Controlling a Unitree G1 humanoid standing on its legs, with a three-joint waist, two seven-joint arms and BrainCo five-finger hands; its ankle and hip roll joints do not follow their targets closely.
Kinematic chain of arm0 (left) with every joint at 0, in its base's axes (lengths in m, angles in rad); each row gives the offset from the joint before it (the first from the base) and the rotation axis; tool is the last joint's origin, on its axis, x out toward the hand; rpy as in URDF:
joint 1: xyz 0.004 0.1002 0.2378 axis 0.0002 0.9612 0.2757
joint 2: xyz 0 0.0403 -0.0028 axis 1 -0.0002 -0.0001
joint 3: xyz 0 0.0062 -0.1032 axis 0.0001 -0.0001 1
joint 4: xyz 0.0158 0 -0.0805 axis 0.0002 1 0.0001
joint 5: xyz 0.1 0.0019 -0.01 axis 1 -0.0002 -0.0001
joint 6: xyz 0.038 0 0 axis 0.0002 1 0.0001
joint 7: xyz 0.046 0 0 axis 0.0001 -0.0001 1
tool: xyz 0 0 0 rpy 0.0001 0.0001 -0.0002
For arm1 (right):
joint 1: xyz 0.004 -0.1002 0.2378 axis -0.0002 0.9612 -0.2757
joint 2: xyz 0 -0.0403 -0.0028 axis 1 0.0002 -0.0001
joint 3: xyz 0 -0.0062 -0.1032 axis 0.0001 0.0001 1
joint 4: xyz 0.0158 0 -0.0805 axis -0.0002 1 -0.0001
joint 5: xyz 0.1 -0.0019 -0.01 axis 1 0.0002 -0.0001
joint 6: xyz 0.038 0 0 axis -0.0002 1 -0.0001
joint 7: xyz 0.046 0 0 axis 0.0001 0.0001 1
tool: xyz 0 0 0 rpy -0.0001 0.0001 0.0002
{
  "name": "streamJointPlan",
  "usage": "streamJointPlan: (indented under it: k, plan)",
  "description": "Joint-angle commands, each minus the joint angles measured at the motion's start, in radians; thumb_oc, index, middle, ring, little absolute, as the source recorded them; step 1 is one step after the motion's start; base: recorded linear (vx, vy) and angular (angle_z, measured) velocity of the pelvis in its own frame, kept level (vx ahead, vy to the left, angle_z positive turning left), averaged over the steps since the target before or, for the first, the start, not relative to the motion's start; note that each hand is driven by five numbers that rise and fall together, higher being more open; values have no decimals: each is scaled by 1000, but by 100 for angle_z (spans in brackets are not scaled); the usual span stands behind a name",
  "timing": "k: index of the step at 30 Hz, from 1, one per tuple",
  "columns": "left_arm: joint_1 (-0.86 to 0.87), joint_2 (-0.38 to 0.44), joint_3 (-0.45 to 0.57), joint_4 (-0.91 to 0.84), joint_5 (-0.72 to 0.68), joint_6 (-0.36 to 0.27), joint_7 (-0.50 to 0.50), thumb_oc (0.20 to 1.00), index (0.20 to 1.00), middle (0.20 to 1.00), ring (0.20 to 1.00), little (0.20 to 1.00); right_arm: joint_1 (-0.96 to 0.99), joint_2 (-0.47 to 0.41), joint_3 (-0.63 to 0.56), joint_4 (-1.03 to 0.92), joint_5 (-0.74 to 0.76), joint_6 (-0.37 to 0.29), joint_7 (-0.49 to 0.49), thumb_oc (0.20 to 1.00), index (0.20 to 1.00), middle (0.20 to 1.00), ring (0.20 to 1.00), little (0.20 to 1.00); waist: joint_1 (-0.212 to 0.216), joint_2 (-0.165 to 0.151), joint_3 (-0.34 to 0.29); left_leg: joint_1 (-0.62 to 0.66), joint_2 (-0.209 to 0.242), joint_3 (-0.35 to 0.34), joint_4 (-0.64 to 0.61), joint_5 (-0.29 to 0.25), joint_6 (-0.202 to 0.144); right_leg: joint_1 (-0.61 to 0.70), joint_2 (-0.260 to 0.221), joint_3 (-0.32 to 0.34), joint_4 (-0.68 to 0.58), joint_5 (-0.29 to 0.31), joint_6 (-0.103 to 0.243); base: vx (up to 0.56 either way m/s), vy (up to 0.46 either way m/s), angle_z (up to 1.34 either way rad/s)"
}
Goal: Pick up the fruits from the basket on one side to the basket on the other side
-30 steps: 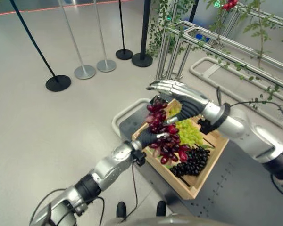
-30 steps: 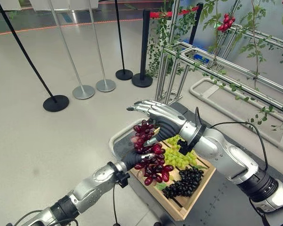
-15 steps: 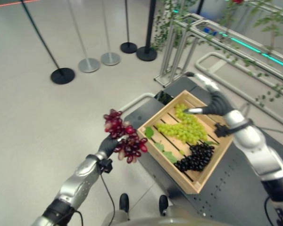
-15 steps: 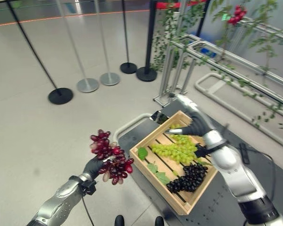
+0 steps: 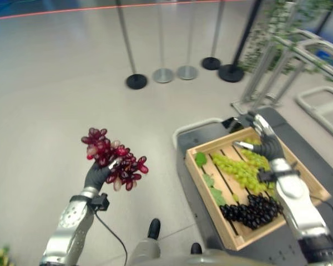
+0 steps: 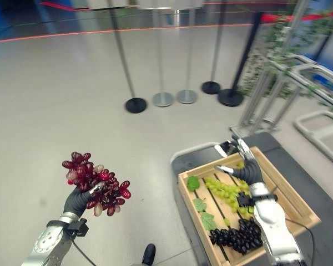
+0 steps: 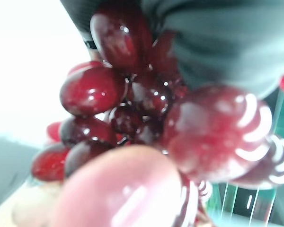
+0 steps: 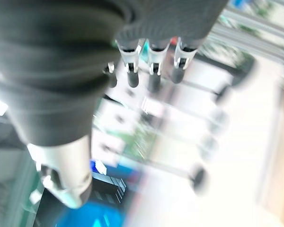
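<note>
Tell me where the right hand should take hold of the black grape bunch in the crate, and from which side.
Probably from above, fingers closing round the thick middle of the black grape bunch. It lies flat on the slats in the near end of the wooden crate, whose walls block a sideways approach. No stem is visible to pinch. The right hand is open over the green grapes, and the left hand holds the red grapes.

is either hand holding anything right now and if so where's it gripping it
The left hand holds the red grapes, gripped from underneath at the bunch's lower side. The right hand is open over the wooden crate, holding nothing.
</note>
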Motion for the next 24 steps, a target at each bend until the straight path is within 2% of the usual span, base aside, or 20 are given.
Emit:
streamJointPlan:
  k: [1, 2, 3, 6, 7, 8, 10, 12, 15, 16, 18, 19, 21, 22, 23, 24]
  plan:
    - [-78, 10, 59, -83, 35, -118, -4, 200, 200, 200, 200, 200, -14, -2, -38, -6, 10, -40, 6, 1000, 1000, 1000, 1000, 1000, -24, -33, -56, -4, 25, 33, 60, 17, 6, 23, -68, -58, -68, 74, 131, -224, -18, 104]
    - [-96, 9, 58, -81, 46, -122, 0, 200, 200, 200, 200, 200, 4, 6, -40, 7, 20, -38, 13, 1000, 1000, 1000, 1000, 1000, -27, -40, -61, 8, 22, 46, 95, -15, 8, 27, -85, -83, -74, 78, 129, -193, 53, 124]
    - [-127, 8, 55, -82, 63, -125, 8, 200, 200, 200, 200, 200, 24, 26, -38, 49, 29, -28, 15, 1000, 1000, 1000, 1000, 1000, -40, -39, -76, 37, 39, 78, 117, -53, 10, 39, -109, -139, -99, 94, 129, -224, 102, 120]
    - [-174, 17, 58, -76, 82, -130, 20, 200, 200, 200, 200, 200, 59, 43, -24, 60, 33, -19, 33, 1000, 1000, 1000, 1000, 1000, -62, -25, -97, 115, 95, 162, 96, -89, 1, 44, -137, -209, -96, 98, 132, -121, 146, 139]
    - [-174, 17, 58, -75, 82, -130, 20, 200, 200, 200, 200, 200, 59, 43, -24, 61, 33, -20, 33, 1000, 1000, 1000, 1000, 1000, -62, -25, -95, 118, 95, 162, 94, -89, 1, 46, -137, -209, -95, 97, 132, -7, 230, 66]
    - [-199, 27, 58, -81, 103, -134, 29, 200, 200, 200, 200, 200, 77, 61, -21, 56, 61, -20, 56, 1000, 1000, 1000, 1000, 1000, -67, 0, -111, 173, 89, 168, -21, -79, -6, 43, -141, -246, -86, 102, 149, -24, 253, 60]
    - [-219, 31, 53, -92, 133, -138, 28, 200, 200, 200, 200, 200, 87, 77, -22, 67, 108, -25, 87, 1000, 1000, 1000, 1000, 1000, -66, 3, -116, 177, 71, 153, -84, -60, -5, 43, -164, -281, -91, 129, 164, -26, 299, 97]
    - [-226, 35, 50, -96, 154, -145, 31, 200, 200, 200, 200, 200, 83, 83, -7, 80, 138, -26, 115, 1000, 1000, 1000, 1000, 1000, -62, 1, -123, 186, 42, 139, -97, -70, 7, 45, -189, -285, -100, 155, 184, 4, 287, 94]
    - [-228, 47, 55, -107, 173, -148, 29, 200, 200, 200, 200, 200, 71, 91, 10, 94, 166, -25, 133, 1000, 1000, 1000, 1000, 1000, -58, -4, -122, 183, 17, 138, -94, -83, 25, 41, -213, -271, -103, 174, 200, -6, 249, 25]
    - [-245, 60, 60, -109, 196, -151, 42, 200, 200, 200, 200, 200, 52, 93, 36, 95, 171, -22, 149, 1000, 1000, 1000, 1000, 1000, -51, -7, -118, 181, -11, 139, -92, -97, 49, 14, -246, -256, -60, 183, 217, -23, 339, 13]
    - [-257, 66, 62, -107, 210, -153, 50, 200, 200, 200, 200, 200, 41, 95, 45, 100, 169, -21, 149, 1000, 1000, 1000, 1000, 1000, -49, -7, -115, 178, -24, 141, -92, -96, 62, -2, -265, -245, -23, 189, 222, -14, 328, 0]
    - [-276, 83, 64, -112, 243, -160, 67, 200, 200, 200, 200, 200, 18, 103, 67, 103, 175, -18, 152, 1000, 1000, 1000, 1000, 1000, -46, -5, -103, 189, -43, 146, -102, -100, 79, -22, -298, -234, 43, 214, 237, -1, 372, 2]
    - [-281, 89, 64, -117, 248, -163, 72, 200, 200, 200, 200, 200, 6, 107, 83, 101, 173, -14, 155, 1000, 1000, 1000, 1000, 1000, -44, -3, -97, 196, -46, 146, -107, -97, 85, -33, -304, -228, 74, 221, 238, 8, 196, 3]
    - [-303, 101, 56, -120, 265, -165, 83, 200, 200, 200, 200, 200, -10, 110, 116, 99, 174, -11, 159, 1000, 1000, 1000, 1000, 1000, -49, -2, -93, 209, -50, 131, -124, -94, 84, -63, -262, -171, 79, 197, 232, 15, 67, 0]
    - [-304, 101, 56, -119, 266, -166, 83, 200, 200, 200, 200, 200, -11, 110, 116, 100, 174, -11, 159, 1000, 1000, 1000, 1000, 1000, -48, -1, -94, 206, -48, 132, -124, -90, 83, -66, -260, -171, 74, 202, 230, 97, 88, -2]
    - [-353, 120, 21, -102, 280, -170, 98, 200, 200, 200, 200, 200, -21, 95, 144, 93, 176, -11, 163, 1000, 1000, 1000, 1000, 1000, -79, -6, -101, 216, -69, 82, -147, -77, 81, -107, -141, -8, -29, 181, 213, 62, 21, 1]
